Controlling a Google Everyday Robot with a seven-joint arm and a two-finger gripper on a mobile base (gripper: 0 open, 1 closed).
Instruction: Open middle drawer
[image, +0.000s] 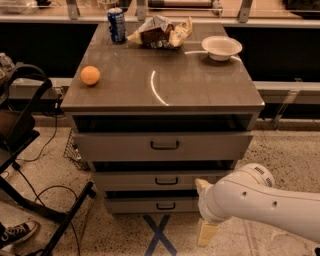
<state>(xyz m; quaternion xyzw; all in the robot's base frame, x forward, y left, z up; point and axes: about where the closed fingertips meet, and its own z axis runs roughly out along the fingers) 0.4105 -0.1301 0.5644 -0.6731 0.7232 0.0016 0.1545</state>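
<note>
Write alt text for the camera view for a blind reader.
The robot's hand hangs low by the right end of the middle drawer of a grey three-drawer cabinet. An orange, can, bowl and snack bags sit on top.

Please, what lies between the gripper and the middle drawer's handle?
Nothing: the camera view shows only bare front of the middle drawer between the gripper, low right, and that handle.
</note>
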